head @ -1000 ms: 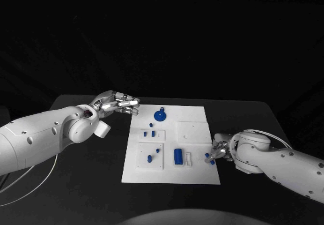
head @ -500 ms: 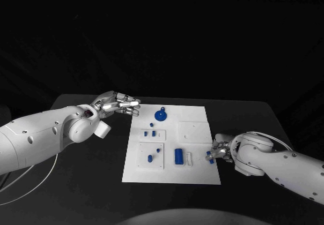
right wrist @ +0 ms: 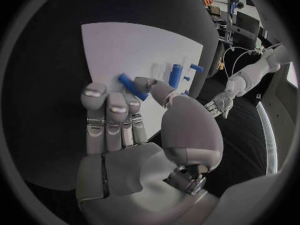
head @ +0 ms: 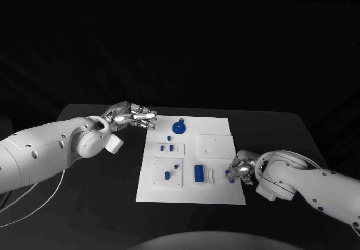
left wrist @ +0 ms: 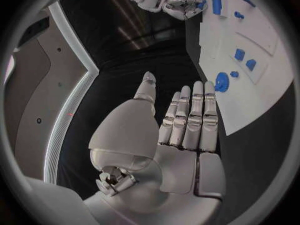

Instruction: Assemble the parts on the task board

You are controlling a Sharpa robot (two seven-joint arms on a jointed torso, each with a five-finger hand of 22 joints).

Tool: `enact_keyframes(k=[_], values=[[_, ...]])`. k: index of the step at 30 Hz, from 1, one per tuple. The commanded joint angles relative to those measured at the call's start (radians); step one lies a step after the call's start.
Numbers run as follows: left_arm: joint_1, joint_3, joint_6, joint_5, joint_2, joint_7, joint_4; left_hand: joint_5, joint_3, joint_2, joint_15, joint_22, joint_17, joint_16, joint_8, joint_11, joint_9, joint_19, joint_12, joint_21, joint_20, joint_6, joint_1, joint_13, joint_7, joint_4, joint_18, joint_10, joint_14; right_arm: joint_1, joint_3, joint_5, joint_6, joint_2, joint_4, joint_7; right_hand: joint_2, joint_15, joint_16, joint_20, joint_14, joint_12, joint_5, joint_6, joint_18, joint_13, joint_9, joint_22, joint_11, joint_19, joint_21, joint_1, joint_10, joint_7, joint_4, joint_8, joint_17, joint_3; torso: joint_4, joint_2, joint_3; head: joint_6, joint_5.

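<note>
The white task board (head: 214, 130) lies mid-table and also shows in the left wrist view (left wrist: 275, 80) and the right wrist view (right wrist: 125, 50). On it are a round blue knobbed part (head: 178, 128), two small blue blocks (head: 166, 149) and a blue cylinder (head: 198, 173) lying on its side. My right hand (head: 240, 170) is at the board's right edge and pinches a short blue peg (right wrist: 132, 87) between thumb and a finger, low over the board. My left hand (head: 133, 115) hovers off the board's far left corner, fingers straight and close together, holding nothing.
Small blue pegs (head: 170, 171) stand in a raised white plate at the board's near left. A pale slot piece (head: 211, 176) sits beside the cylinder. Bare black table (head: 278, 130) surrounds the board on all sides.
My right hand has shifted slightly left over the board's edge, the blue peg moving with it. My left hand has stayed put.
</note>
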Motion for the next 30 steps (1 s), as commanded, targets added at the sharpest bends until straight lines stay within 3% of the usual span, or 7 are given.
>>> enact_keyframes(k=[1,10,18,22,23,30], values=[[0.000,0.000,0.021,-0.006,0.003,-0.004,0.001,-0.003,-0.002,-0.001,0.002,0.000,0.000,-0.002,0.003,0.003,0.000,-0.002,-0.001,0.000,0.007,-0.008,-0.001,0.001,0.001,0.006,0.003,-0.007,-0.007,-0.004,-0.004,0.120,-0.035,0.004,0.013,0.002,-0.004,-0.005,0.000,0.000,-0.003,0.004,-0.007,-0.013,0.000,-0.001,-0.061,0.077,-0.009,0.051,0.004,-0.007,0.008,0.015,-0.035,-0.004,0.001,0.034,-0.0002,0.001,0.0001,0.000,0.001],[0.000,0.000,0.027,-0.008,0.006,-0.009,0.000,-0.004,-0.002,-0.001,0.002,0.000,0.000,-0.002,0.003,0.003,0.000,-0.002,-0.001,0.000,0.007,-0.008,-0.001,0.001,0.001,0.007,0.003,-0.008,-0.008,0.007,-0.002,0.187,-0.037,0.027,0.022,0.002,0.001,-0.007,-0.002,-0.001,-0.003,0.003,-0.002,-0.005,-0.001,0.000,-0.060,0.076,-0.011,0.051,0.000,-0.007,0.006,0.014,-0.034,-0.004,0.002,0.013,0.0014,0.000,-0.0004,0.001,0.002],[0.000,0.000,0.033,-0.010,0.007,-0.014,0.000,-0.004,-0.003,-0.002,0.002,0.000,0.000,-0.002,0.003,0.003,0.000,-0.003,-0.001,0.000,0.007,-0.012,-0.002,0.001,0.001,0.008,0.003,-0.009,-0.009,0.017,-0.002,0.172,-0.017,0.047,0.007,-0.006,0.015,-0.006,-0.003,0.000,-0.001,0.002,-0.043,0.003,-0.004,0.001,-0.060,0.072,-0.012,0.052,-0.009,-0.012,0.005,0.012,-0.028,-0.004,0.002,-0.036,0.0010,0.000,-0.0002,0.000,0.007],[0.000,0.000,0.037,-0.013,0.006,-0.017,0.001,-0.005,-0.004,-0.003,0.002,0.000,0.000,-0.002,0.003,0.004,0.000,-0.004,-0.001,-0.001,0.007,-0.014,-0.002,0.001,0.002,0.008,0.003,-0.010,-0.010,0.019,-0.002,0.143,-0.011,0.054,0.003,-0.009,0.023,-0.005,-0.006,0.001,-0.001,-0.001,-0.121,0.006,-0.005,-0.001,-0.060,0.067,-0.012,0.053,-0.018,-0.014,0.005,0.010,-0.019,-0.004,0.000,-0.076,0.0006,0.000,0.0002,0.000,0.009],[0.000,0.000,0.037,-0.014,0.005,-0.017,0.002,-0.005,-0.004,-0.004,0.003,0.000,0.000,-0.002,0.003,0.004,0.000,-0.004,-0.001,-0.001,0.007,-0.014,-0.003,0.001,0.002,0.009,0.003,-0.010,-0.010,0.019,-0.003,0.133,-0.011,0.055,0.003,-0.009,0.028,-0.004,-0.005,0.002,0.001,0.001,-0.192,0.012,-0.006,-0.001,-0.060,0.065,-0.013,0.053,-0.020,-0.018,0.008,0.007,-0.007,-0.003,0.000,-0.106,0.0002,0.001,0.0003,0.000,0.010],[0.000,-0.001,0.039,-0.017,0.003,-0.020,0.004,-0.005,-0.004,-0.004,0.003,0.000,0.000,-0.002,0.003,0.004,0.000,-0.004,-0.001,-0.001,0.007,-0.014,-0.003,0.001,0.002,0.009,0.003,-0.010,-0.010,0.020,-0.003,0.050,-0.011,0.057,0.006,-0.010,0.048,-0.003,-0.011,0.004,0.003,-0.004,-0.383,0.041,-0.009,-0.006,-0.059,0.054,-0.015,0.056,-0.031,-0.011,0.008,-0.007,0.040,-0.002,-0.005,-0.194,-0.0007,0.000,0.0005,-0.003,0.012]])
